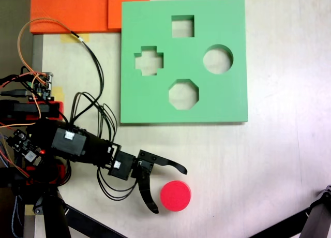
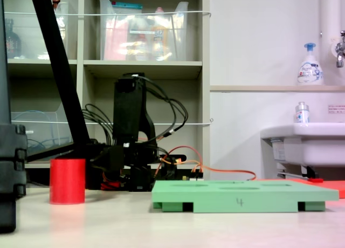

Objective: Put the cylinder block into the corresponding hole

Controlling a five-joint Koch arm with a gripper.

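The red cylinder block [image 1: 176,195] stands upright on the pale table, well below the green foam board [image 1: 145,103]. In a fixed view it is a red drum [image 2: 67,180] left of the board [image 2: 242,197]. My gripper [image 1: 169,190] is open, its black fingers spread around the block's left side; one tip lies just above the block, the other at its lower left, with small gaps showing. The circular hole [image 1: 217,59] is on the board's right side and holds nothing. The arm [image 2: 129,129] rises behind the block.
The board also has a square cutout [image 1: 182,26], a cross cutout [image 1: 149,60] and an octagonal cutout [image 1: 183,93]. Orange foam sheets [image 1: 72,10] lie at the top left. Loose cables [image 1: 88,108] trail near the arm base. A dark stand leg [image 1: 315,217] enters at the bottom right.
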